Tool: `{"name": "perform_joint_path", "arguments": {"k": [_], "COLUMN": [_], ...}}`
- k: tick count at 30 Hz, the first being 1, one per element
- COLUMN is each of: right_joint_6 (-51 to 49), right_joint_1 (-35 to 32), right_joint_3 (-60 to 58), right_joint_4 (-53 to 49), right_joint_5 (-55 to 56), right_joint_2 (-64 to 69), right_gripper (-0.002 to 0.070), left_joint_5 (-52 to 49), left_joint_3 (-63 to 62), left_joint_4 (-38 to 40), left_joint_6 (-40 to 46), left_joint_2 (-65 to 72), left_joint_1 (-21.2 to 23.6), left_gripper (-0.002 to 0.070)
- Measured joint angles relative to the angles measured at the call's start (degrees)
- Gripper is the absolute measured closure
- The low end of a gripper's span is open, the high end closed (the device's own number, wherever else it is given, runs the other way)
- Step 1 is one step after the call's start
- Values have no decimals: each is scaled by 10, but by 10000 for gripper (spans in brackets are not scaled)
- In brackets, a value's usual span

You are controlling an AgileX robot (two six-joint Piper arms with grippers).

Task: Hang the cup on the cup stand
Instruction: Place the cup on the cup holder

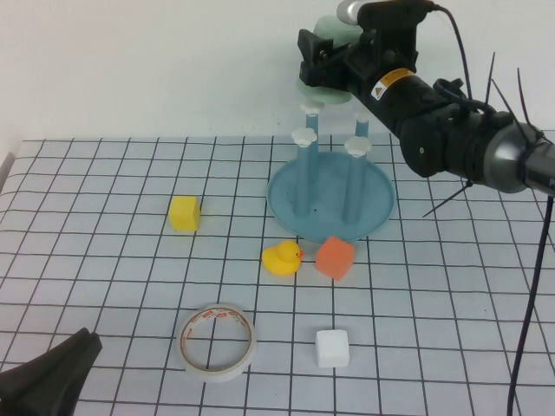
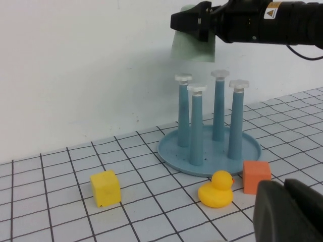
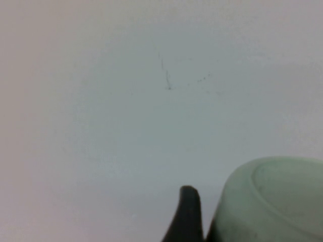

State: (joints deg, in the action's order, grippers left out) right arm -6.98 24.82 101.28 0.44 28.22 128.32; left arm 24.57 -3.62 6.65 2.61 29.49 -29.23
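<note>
The cup (image 1: 319, 92) is a pale mint-green tumbler, held mouth down in the air. My right gripper (image 1: 334, 56) grips the cup and holds it just above the white caps of the back posts of the cup stand (image 1: 379, 201), a round blue dish with four upright blue posts. The left wrist view shows the cup (image 2: 192, 49) a little above the post caps, apart from them, with the stand's base (image 2: 171, 153) below. The right wrist view shows the cup's bottom (image 3: 272, 201) beside one dark finger (image 3: 185, 214). My left gripper (image 1: 82, 347) sits shut and empty at the near left corner.
A yellow block (image 1: 185, 213) lies left of the stand. A yellow duck (image 1: 282, 258) and an orange block (image 1: 335, 257) lie just in front of the stand's base. A white tape roll (image 1: 217, 341) and a white block (image 1: 332, 347) lie nearer. A white wall stands behind.
</note>
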Motion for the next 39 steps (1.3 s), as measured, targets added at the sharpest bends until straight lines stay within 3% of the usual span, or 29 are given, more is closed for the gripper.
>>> {"name": "perform_joint_path", "arguments": {"k": [34,39], "right_joint_6": [-55,-56], "right_joint_1": [0,1], "right_joint_3": [1,1], "right_joint_4": [-91,-99], "right_joint_5": [-56,-116], "right_joint_2": [0,-19], "right_gripper": [92,92], "left_joint_5": [-1,-1], "left_joint_3": [0,0], "left_joint_4": [0,0], "left_joint_6": [3,3], "left_joint_2": [0,0], "left_joint_1": [0,0], "left_gripper": [676,676]}}
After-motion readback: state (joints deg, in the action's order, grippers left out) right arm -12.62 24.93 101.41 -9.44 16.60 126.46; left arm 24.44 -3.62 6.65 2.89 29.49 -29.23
